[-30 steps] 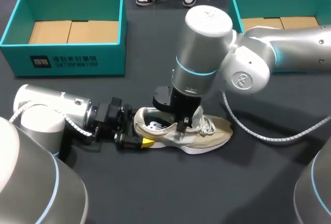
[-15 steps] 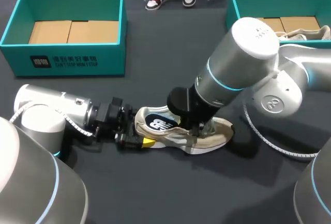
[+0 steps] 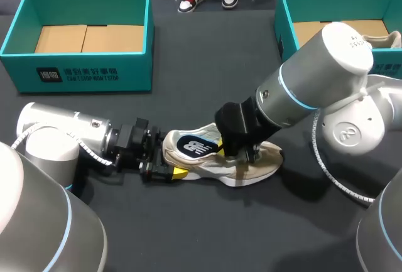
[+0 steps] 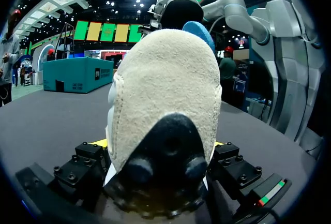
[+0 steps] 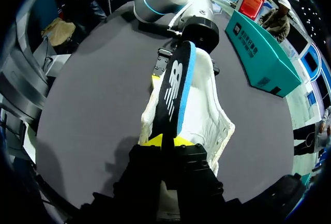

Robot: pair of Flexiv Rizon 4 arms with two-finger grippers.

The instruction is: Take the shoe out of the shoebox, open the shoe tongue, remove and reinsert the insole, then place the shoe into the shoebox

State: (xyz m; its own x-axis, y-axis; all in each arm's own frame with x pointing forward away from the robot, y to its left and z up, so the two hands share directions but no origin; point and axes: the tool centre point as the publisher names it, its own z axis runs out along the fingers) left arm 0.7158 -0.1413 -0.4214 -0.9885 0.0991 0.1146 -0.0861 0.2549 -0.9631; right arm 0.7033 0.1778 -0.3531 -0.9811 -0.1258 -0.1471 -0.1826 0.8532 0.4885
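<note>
1. Clamps heel of shoe [image 3: 251, 166] between left gripper [image 3: 168, 170] fingers, upright on table [image 3: 188, 234], well apart from teal shoebox [image 3: 88, 74].
2. Pinches insole [image 5: 176, 87] in right gripper [image 5: 166, 141], tilted on edge, partly out of shoe.

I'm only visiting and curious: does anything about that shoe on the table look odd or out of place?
Yes: the insole sticks up partly out of the shoe, tilted on its edge, pinched by the right pincer. The left pincer clamps the shoe at its heel. It looks deliberate, not damage.
</note>
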